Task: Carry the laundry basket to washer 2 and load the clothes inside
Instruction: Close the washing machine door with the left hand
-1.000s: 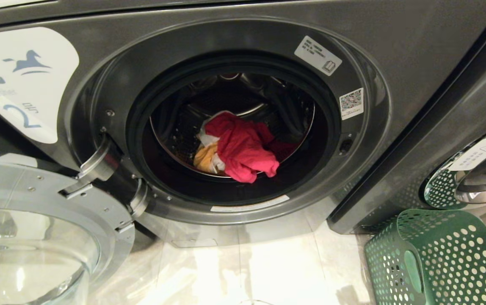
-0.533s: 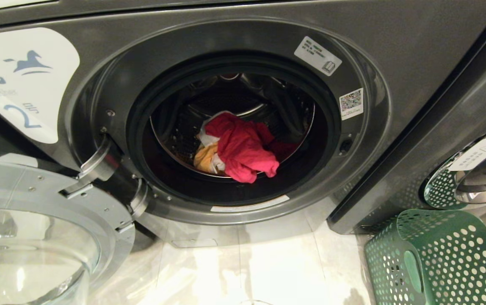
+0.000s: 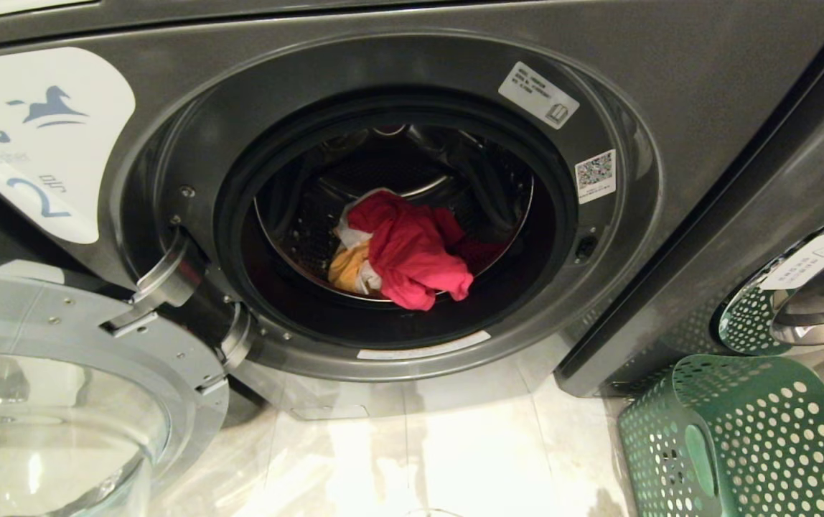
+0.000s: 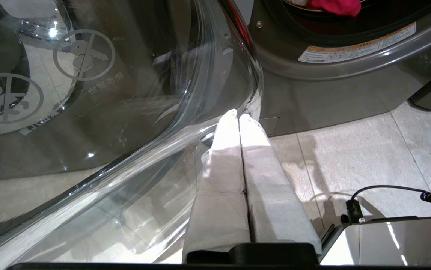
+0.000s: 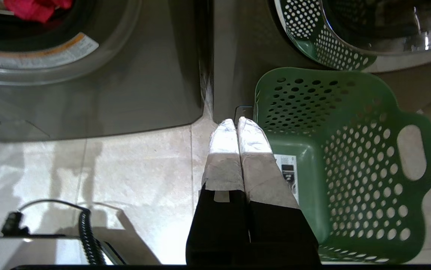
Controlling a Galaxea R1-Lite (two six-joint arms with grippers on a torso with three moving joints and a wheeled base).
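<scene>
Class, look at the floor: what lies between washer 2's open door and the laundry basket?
Only bare pale floor tiles separate the door from the laundry basket, in the head view.
</scene>
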